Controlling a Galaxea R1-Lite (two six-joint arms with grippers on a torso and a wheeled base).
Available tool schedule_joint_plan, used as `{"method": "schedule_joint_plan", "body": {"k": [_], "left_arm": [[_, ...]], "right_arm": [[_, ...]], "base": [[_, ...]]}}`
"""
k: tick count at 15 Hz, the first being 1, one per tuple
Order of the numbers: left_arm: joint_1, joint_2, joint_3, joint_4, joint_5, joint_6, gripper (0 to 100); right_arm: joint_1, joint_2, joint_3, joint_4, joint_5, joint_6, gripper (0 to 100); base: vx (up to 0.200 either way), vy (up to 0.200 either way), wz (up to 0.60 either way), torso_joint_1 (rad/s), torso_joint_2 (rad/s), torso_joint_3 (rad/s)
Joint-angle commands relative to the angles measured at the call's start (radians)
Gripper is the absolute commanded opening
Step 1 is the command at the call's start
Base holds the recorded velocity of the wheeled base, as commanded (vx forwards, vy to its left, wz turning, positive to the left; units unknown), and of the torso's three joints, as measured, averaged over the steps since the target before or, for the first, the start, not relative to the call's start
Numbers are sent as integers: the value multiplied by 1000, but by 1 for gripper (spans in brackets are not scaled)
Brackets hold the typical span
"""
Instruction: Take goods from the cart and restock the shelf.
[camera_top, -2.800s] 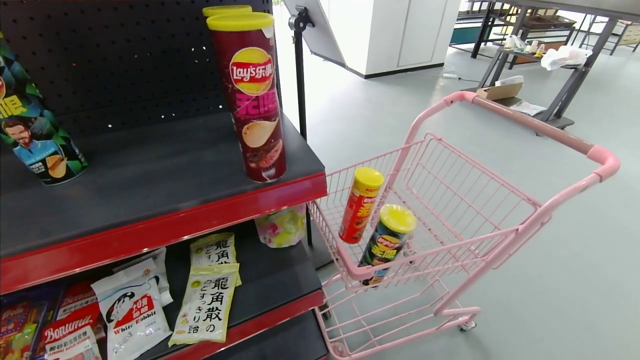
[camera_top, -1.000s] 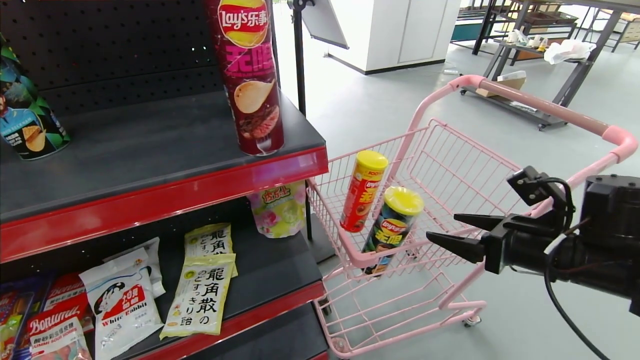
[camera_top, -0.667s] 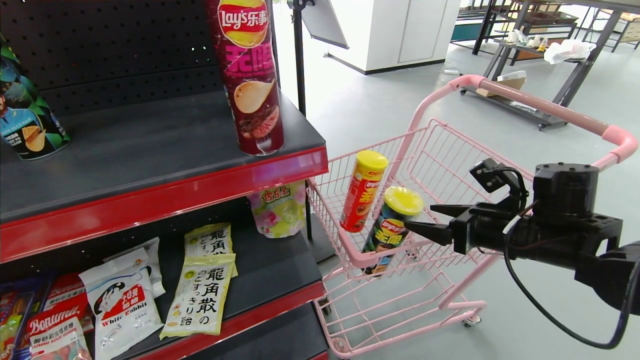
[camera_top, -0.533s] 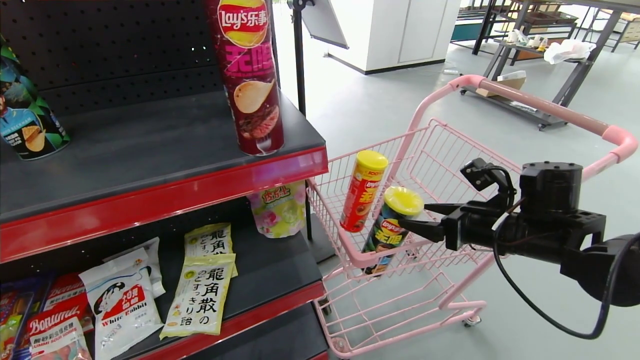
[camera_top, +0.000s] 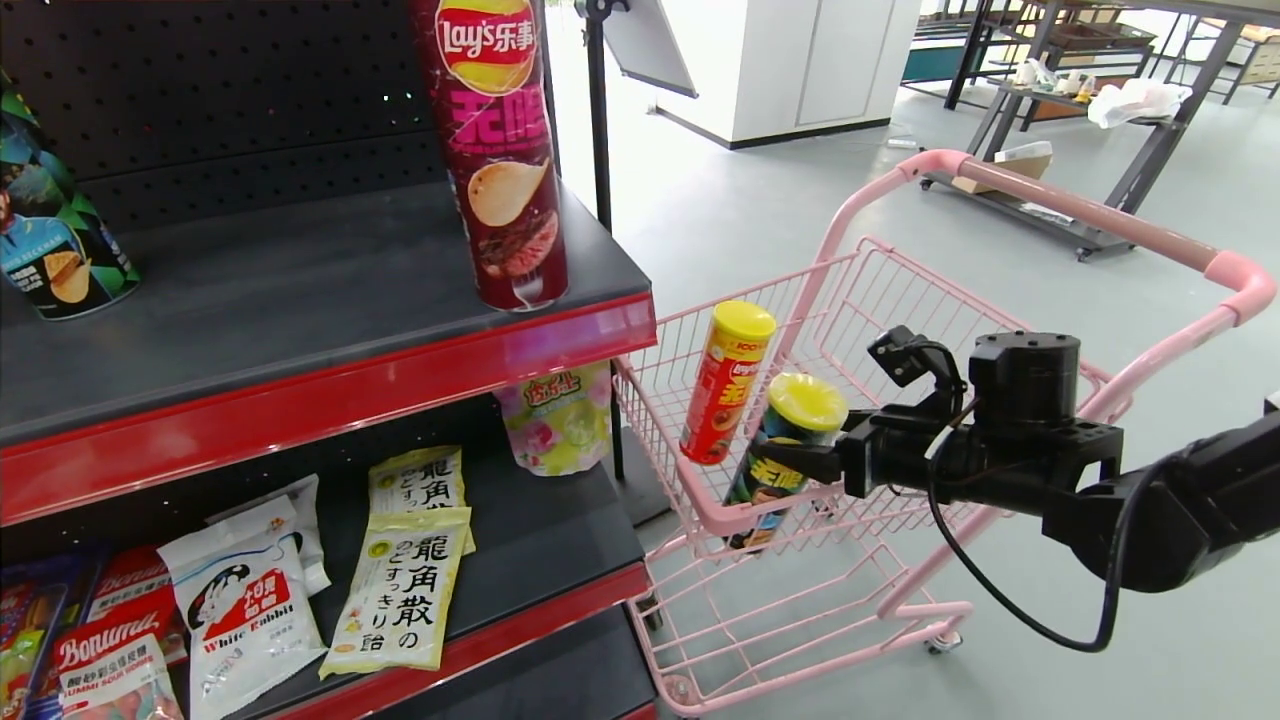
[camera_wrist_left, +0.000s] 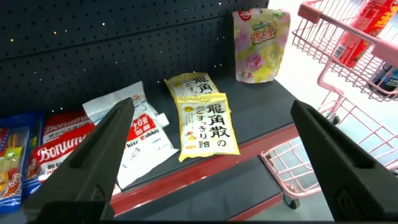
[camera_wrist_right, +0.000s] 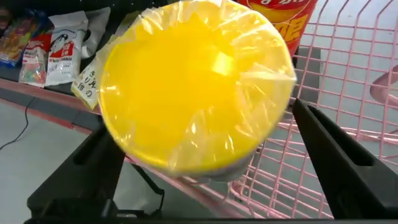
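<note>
— What do we see on the shelf (camera_top: 300, 270)?

— On its upper board we count two upright cardboard tubes. A green-patterned tube (camera_top: 50, 240) stands at the left edge and a tall maroon tube (camera_top: 500, 170) at the front right corner. On the lower board lie two flat yellow sachets (camera_wrist_left: 205, 121), overlapping, and one glossy floral pouch (camera_wrist_left: 261, 43) stands at the right end.

— And our left gripper (camera_wrist_left: 212, 104)?

— It points towards that lower board from in front of the shelf, fingers spread wide, holding nothing.

— The cart (camera_top: 1060, 207)?

— It's pink wire and stands just beside the shelf's right end. Two tubes lean at its end nearest the shelf, a red tube (camera_top: 722, 390) and a dark green tube (camera_top: 768, 480). Each has a round yellow lid.

— Our right gripper (camera_top: 788, 432)?

— Its fingers are spread either side of the dark green tube, just under the film-wrapped lid. We cannot tell whether the pads touch it.
</note>
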Motion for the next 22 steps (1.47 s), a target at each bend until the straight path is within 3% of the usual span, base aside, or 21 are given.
{"method": "schedule_joint_plan", "body": {"k": [1,5,6,11,17,22], "left_arm": [[0,1,0,0,-1,0,100],[0,1,0,0,-1,0,100],[0,1,0,0,-1,0,100],[0,1,0,0,-1,0,100],[0,1,0,0,1,0,100],[0,1,0,0,-1,-2,100]], "right_arm": [[16,52,-32,0,0,1,100],[24,91,-67,-6,9,0,100],[27,98,-68,-20,14,1,0],[27,97,-67,-46,5,0,0],[2,-126,-130,-2,0,-3,0],[-2,-463,-257,400,-47,-6,0]], "base": [[0,0,0,0,0,0],[0,0,0,0,0,0],[0,0,0,0,0,0],[0,0,0,0,0,0],[0,0,0,0,0,0],[0,0,0,0,0,0]]}}
